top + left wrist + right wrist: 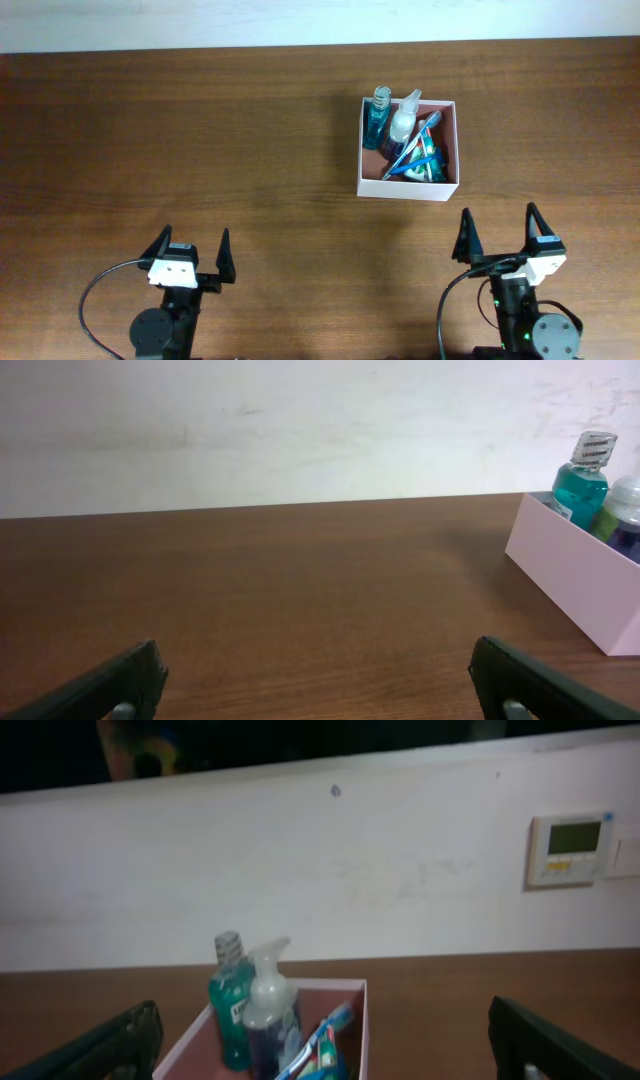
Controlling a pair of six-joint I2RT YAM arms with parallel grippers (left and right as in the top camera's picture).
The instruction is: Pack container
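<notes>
The container (363, 145) is a square white-walled box with a pinkish inside at the table's back right. It holds a teal bottle (379, 112), a clear spray bottle (403, 118), a blue toothbrush (408, 158) and a green packet (428, 160). It also shows in the left wrist view (570, 580) at far right and in the right wrist view (360, 1020) at the bottom. My left gripper (190, 250) is open and empty at the front left. My right gripper (500, 238) is open and empty just in front of the container.
The brown wooden table (200, 130) ends at a white wall (300, 870) behind. A wall thermostat (570, 848) shows in the right wrist view.
</notes>
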